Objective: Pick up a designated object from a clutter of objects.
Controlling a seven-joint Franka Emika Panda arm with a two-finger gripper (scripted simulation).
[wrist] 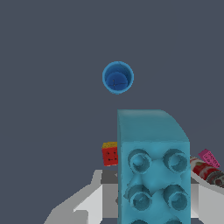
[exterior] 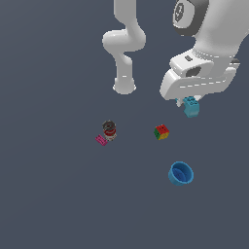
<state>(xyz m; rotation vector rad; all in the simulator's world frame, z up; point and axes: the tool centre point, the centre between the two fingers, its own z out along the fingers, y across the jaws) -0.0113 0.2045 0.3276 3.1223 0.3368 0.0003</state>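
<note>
The cyan studded brick [exterior: 191, 106] hangs under the white hand in the exterior view, raised off the dark floor. My gripper [exterior: 189, 101] is shut on it; the fingers are mostly hidden by the hand and the brick. In the wrist view the brick [wrist: 153, 162] fills the lower middle, studs facing the camera, with a grey finger [wrist: 98, 197] on one side and another finger on the other side. The rest of the clutter lies on the floor: a pink brick [exterior: 101, 140], a dark-and-red cylinder [exterior: 109, 130], a multicoloured cube [exterior: 161, 132] and a blue cup [exterior: 181, 173].
The arm's base [exterior: 124, 86] stands behind the clutter. In the wrist view the cup [wrist: 117, 77] is far below, the cube [wrist: 110, 153] shows beside the brick, and the cylinder [wrist: 205, 169] and pink brick [wrist: 209, 158] show on its other side.
</note>
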